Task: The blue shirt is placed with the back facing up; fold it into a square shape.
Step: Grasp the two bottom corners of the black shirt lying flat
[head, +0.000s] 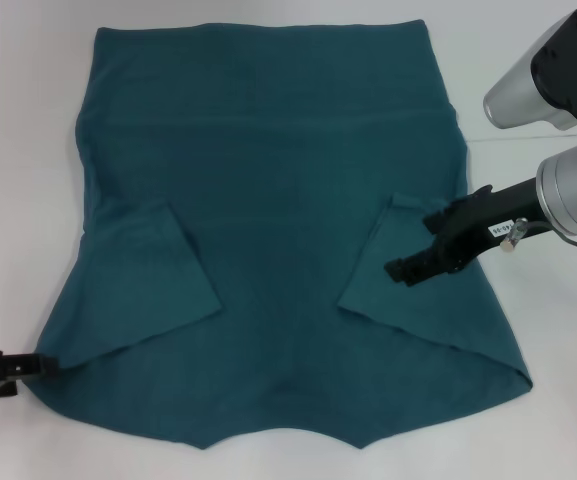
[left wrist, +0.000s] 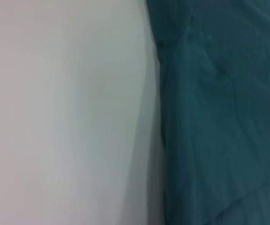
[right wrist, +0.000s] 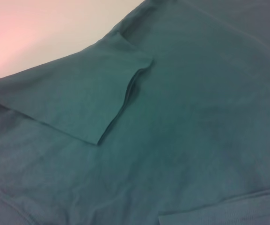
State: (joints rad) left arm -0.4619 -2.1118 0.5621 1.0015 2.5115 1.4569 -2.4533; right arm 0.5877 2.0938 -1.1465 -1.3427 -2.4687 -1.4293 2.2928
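Shirt: the blue shirt (head: pixel 278 200) lies flat on the white table (head: pixel 18 150), plain side up, spread across most of the table's middle.
Sleeves: both are folded inward onto the shirt body; the left sleeve flap (head: pixel 133 275) lies on the shirt's left part, the right sleeve flap (head: pixel 398 260) on its right part.
Far edge of shirt: straight, with a faint crease band just inside it.
Near edge of shirt: curved, with the neckline dip at its middle.
Right gripper: the right gripper (head: pixel 408 268) hovers over the shirt's right sleeve flap, pointing toward the shirt's middle; nothing is seen held, and its fingers are parted.
Left gripper: the left gripper (head: pixel 38 366) sits low at the shirt's near left corner, touching the cloth edge; whether it grasps the cloth cannot be told.
Right wrist view: the left sleeve flap lying on the shirt.
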